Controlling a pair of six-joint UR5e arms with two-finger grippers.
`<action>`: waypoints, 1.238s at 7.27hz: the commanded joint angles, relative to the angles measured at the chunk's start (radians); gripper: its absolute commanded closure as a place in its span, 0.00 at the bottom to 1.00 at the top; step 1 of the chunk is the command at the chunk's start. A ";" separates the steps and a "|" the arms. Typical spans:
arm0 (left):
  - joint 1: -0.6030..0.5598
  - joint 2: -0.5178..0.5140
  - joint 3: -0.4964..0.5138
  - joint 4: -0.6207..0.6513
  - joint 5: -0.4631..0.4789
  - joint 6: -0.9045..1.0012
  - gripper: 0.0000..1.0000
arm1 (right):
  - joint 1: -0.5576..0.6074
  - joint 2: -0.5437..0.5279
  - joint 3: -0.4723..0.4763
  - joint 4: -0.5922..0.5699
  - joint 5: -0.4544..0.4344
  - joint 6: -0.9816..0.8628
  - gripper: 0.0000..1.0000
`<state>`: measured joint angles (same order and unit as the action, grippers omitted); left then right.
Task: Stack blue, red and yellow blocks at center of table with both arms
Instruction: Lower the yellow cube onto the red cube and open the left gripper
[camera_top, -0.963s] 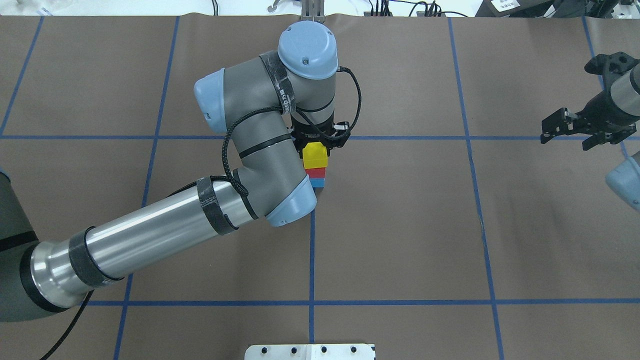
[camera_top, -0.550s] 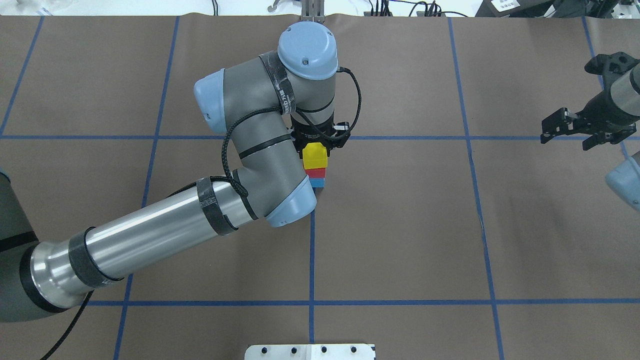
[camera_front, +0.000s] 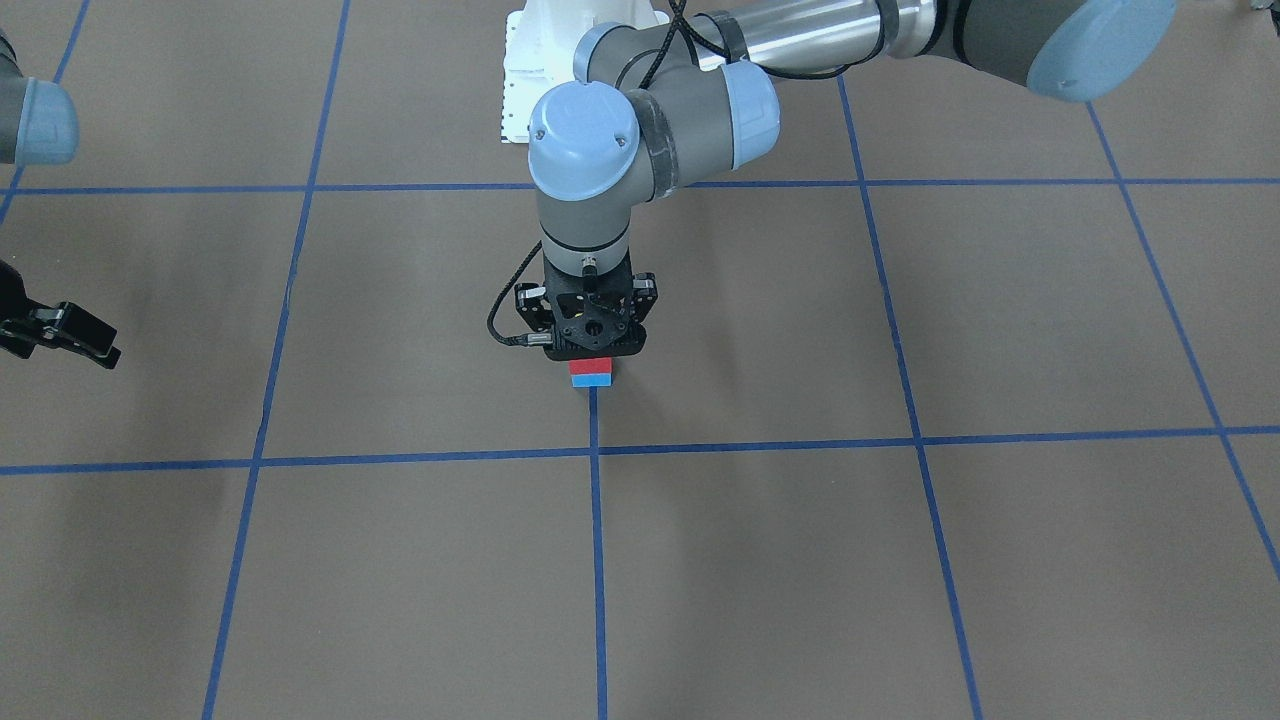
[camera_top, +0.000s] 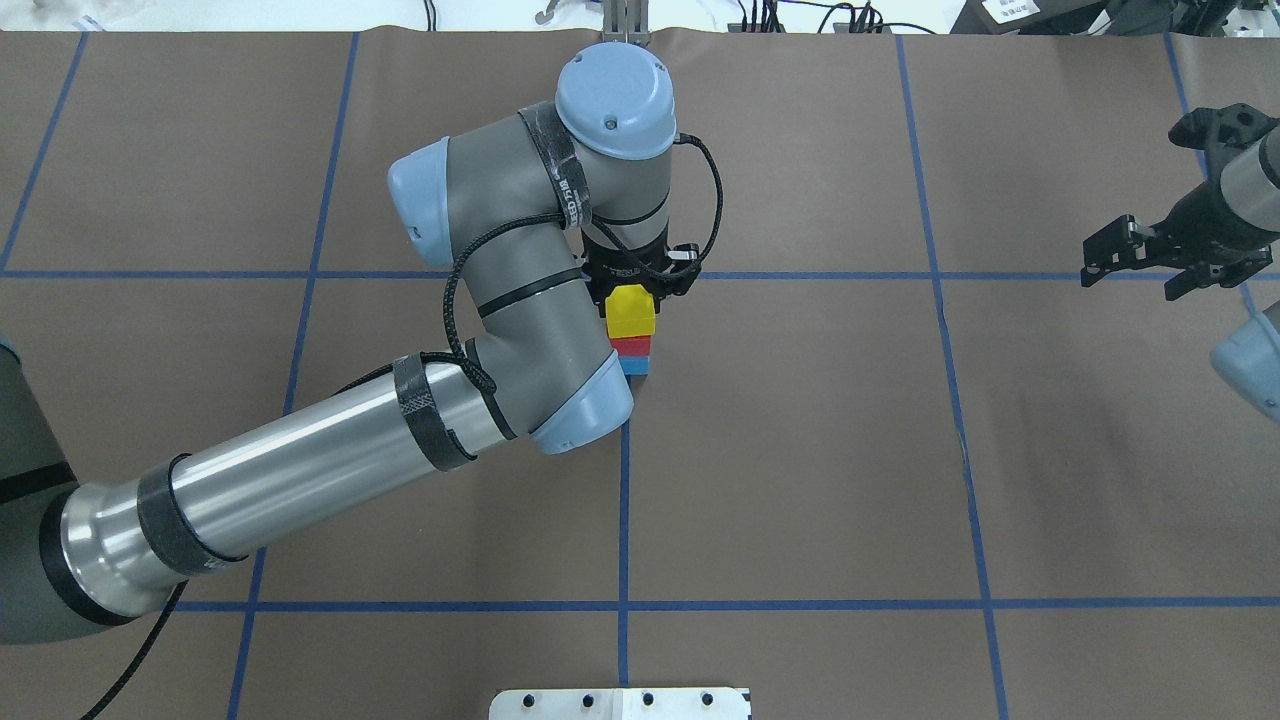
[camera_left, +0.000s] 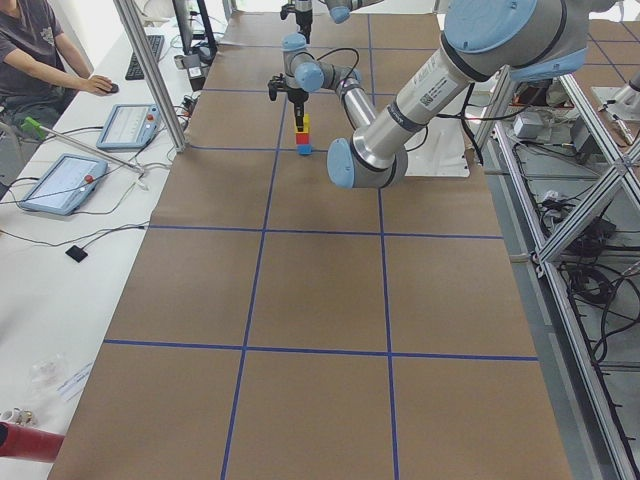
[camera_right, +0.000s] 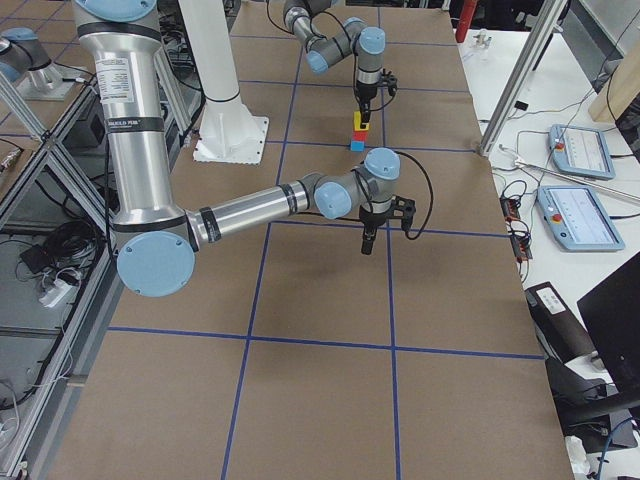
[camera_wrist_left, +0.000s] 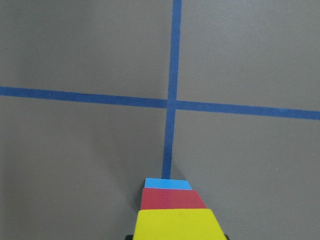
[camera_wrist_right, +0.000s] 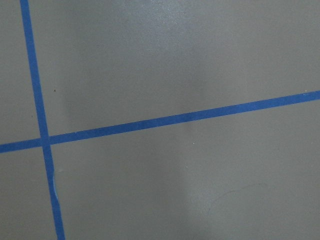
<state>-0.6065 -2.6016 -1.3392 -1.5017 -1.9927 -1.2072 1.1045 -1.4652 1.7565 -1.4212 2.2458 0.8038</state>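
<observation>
At the table's center a yellow block (camera_top: 631, 310) sits on a red block (camera_top: 631, 346), which sits on a blue block (camera_top: 634, 365). My left gripper (camera_top: 632, 298) points straight down over this stack, its fingers closed on the yellow block's sides. The left wrist view shows the aligned stack: yellow (camera_wrist_left: 175, 225), red (camera_wrist_left: 172, 199), blue (camera_wrist_left: 167, 184). In the front view the gripper body (camera_front: 590, 340) hides the yellow block; red (camera_front: 590, 366) and blue (camera_front: 590, 380) show below. My right gripper (camera_top: 1135, 280) is open and empty, far off at the right edge.
Blue tape lines (camera_top: 623, 500) divide the brown table cover into squares. The white robot base plate (camera_top: 620, 703) is at the near edge. An operator (camera_left: 35, 60) sits at a side table with tablets (camera_left: 65, 180) beyond the table's far edge.
</observation>
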 joint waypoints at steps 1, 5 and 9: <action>-0.001 0.000 -0.002 0.000 0.000 0.000 0.93 | 0.000 -0.001 0.000 -0.001 0.000 0.000 0.00; 0.001 -0.003 -0.002 0.002 0.000 -0.002 0.00 | 0.000 -0.001 0.000 -0.001 0.000 0.002 0.00; -0.001 -0.002 -0.030 0.009 -0.003 0.000 0.00 | -0.002 0.000 -0.003 -0.001 0.000 0.002 0.00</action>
<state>-0.6061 -2.6053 -1.3482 -1.4975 -1.9933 -1.2078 1.1035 -1.4651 1.7549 -1.4220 2.2457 0.8054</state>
